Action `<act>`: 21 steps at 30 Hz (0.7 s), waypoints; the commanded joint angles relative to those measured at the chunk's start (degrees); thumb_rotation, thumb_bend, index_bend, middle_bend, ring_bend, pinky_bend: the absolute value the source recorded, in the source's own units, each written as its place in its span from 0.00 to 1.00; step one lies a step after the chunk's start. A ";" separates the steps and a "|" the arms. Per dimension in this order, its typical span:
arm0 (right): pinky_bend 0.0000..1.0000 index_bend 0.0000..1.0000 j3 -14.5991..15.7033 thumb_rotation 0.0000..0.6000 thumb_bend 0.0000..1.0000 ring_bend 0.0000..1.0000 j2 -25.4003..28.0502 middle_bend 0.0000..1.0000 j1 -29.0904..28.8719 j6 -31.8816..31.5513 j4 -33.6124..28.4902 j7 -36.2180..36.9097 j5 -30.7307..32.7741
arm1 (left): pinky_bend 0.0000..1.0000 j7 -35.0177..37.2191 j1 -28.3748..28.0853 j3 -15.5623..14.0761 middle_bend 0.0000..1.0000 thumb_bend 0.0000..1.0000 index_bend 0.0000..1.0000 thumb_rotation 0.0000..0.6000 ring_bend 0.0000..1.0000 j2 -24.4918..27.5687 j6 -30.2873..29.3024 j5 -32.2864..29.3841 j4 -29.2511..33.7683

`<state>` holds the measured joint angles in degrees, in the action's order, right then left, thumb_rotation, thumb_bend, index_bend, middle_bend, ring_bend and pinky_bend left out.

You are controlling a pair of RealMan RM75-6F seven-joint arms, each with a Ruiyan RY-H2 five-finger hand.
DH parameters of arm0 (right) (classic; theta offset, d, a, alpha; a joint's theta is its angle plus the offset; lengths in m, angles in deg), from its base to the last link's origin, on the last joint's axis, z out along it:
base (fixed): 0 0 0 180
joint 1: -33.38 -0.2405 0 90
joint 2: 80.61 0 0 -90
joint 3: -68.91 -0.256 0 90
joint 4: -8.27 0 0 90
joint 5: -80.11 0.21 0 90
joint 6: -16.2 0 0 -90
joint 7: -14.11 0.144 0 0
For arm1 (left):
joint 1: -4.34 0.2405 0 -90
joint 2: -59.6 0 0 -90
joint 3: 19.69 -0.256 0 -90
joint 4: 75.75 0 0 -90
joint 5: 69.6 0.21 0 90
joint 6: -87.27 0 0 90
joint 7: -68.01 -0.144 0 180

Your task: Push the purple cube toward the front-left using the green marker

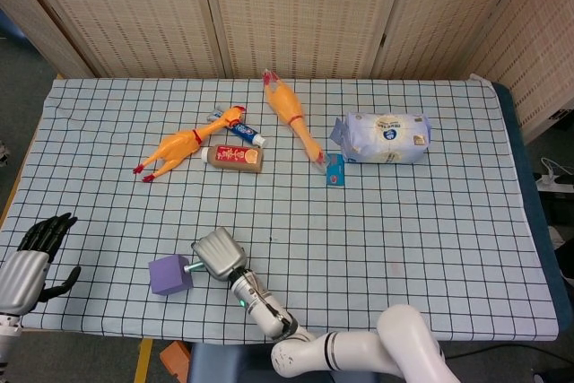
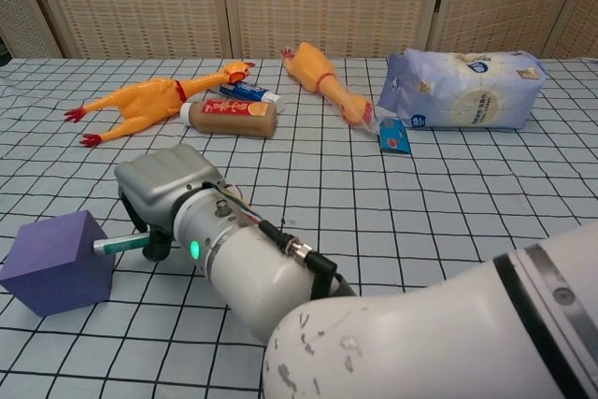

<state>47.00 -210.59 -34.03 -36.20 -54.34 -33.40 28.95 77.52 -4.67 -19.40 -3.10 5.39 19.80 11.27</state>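
The purple cube (image 1: 169,274) (image 2: 58,262) sits near the table's front-left edge. My right hand (image 1: 218,255) (image 2: 165,181) grips the green marker (image 1: 190,267) (image 2: 121,245), whose tip touches the cube's right face. My left hand (image 1: 34,259) hangs at the far front-left corner with its dark fingers spread and nothing in it; the chest view does not show it.
Two rubber chickens (image 1: 188,144) (image 1: 291,117), a toothpaste tube (image 1: 239,130) and a brown bottle (image 1: 233,158) lie at the back. A white-blue bag (image 1: 384,137) and a small blue packet (image 1: 334,170) lie at the back right. The table's front edge (image 1: 108,329) runs close below the cube.
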 commanded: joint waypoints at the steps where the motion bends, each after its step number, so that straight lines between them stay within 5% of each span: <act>1: 0.65 1.00 1.05 1.00 0.42 0.68 -0.03 0.85 -2.51 -0.97 0.84 1.53 2.31 | 0.07 -0.11 0.01 0.02 0.00 0.39 0.00 1.00 0.00 -0.02 0.02 -0.09 -0.04; 9: 0.65 1.00 5.48 1.00 0.42 0.68 3.23 0.85 1.56 -7.69 -2.31 1.95 -0.11 | 0.07 -0.69 0.47 0.03 0.00 0.39 0.00 1.00 0.00 -0.04 -0.95 0.07 0.14; 21: 0.64 0.95 20.72 1.00 0.42 0.67 24.69 0.85 19.44 -20.60 -22.17 2.10 -8.02 | 0.07 -3.72 0.99 0.25 0.00 0.39 0.00 1.00 0.00 -0.74 -1.88 -0.15 0.84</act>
<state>64.40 -189.63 -18.08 -54.22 -73.38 -31.76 22.93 74.00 -3.72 -19.19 -3.76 3.57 19.70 12.02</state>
